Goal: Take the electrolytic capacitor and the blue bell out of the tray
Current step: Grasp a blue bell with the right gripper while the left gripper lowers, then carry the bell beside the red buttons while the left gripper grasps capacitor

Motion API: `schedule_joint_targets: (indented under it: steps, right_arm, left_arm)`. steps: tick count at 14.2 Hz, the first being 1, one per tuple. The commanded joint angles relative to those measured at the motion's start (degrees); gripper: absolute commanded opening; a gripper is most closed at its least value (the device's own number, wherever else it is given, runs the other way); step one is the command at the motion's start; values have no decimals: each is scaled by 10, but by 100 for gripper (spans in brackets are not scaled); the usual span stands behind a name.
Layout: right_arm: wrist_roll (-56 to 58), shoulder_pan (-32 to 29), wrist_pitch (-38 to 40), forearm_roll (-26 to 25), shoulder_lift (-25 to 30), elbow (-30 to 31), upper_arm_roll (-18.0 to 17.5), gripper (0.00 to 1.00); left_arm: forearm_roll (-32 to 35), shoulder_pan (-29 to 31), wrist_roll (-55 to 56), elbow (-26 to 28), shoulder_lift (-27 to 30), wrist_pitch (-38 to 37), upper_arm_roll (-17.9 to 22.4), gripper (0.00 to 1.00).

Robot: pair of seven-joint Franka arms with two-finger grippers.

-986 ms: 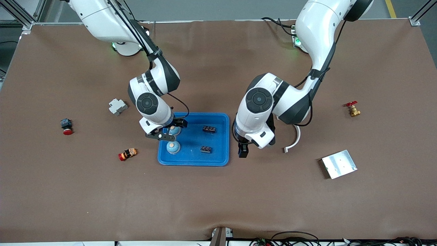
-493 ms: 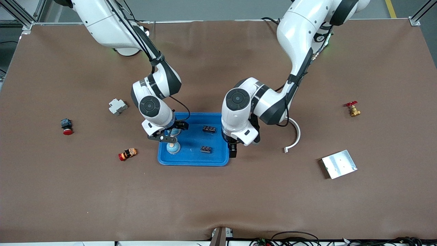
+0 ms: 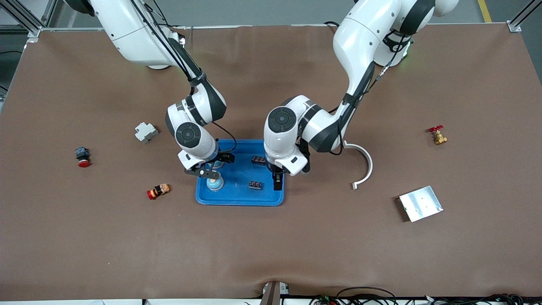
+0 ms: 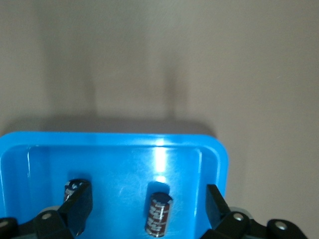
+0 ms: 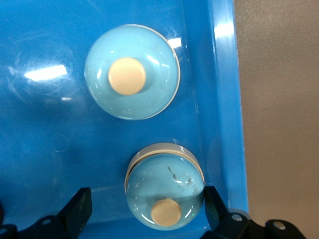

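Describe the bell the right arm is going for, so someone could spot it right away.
Find the blue tray at mid-table. At its end toward the right arm sit two pale blue dome bells; the target stands upright between the right gripper fingers, farther from the front camera than the other bell.

A glossy blue plastic tray (image 3: 237, 199) throws back white glare on a matt brown counter (image 3: 271, 245); its two pale-blue bells (image 5: 132, 72) shine smooth, one scuffed, while a brushed metal plate (image 3: 420, 203) lies at four o'clock.
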State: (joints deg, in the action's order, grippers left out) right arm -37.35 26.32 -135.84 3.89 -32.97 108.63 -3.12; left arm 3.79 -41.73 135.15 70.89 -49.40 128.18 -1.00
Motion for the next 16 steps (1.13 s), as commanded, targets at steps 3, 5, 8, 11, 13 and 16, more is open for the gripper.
schedule_joint_targets:
  steps: [3, 5, 8, 11, 13, 16]
  right_arm:
    - [-12, 3, -3, 0, -3, -1, 0, 100]
    - [-12, 3, 2, 0, -3, -1, 0, 92]
    - [-10, 2, 8, 0, 2, -1, -1, 59]
    - [-14, -3, 38, 2, 9, -18, -1, 33]
    - [-9, -6, 55, 2, 21, -25, -1, 21]
    - [4, -20, 69, 2, 45, -25, -1, 13]
  left_arm:
    - [-20, -21, 11, -15, -18, 24, 2, 100]
    - [-22, -26, 11, -15, -26, 35, 1, 100]
    - [-22, -41, 11, -15, -44, 45, 2, 100]
    - [-22, -50, 11, -14, -55, 55, 2, 100]
    - [-22, -56, 11, -13, -63, 55, 1, 100]
    - [-23, -59, 9, -12, -73, 55, 2, 100]
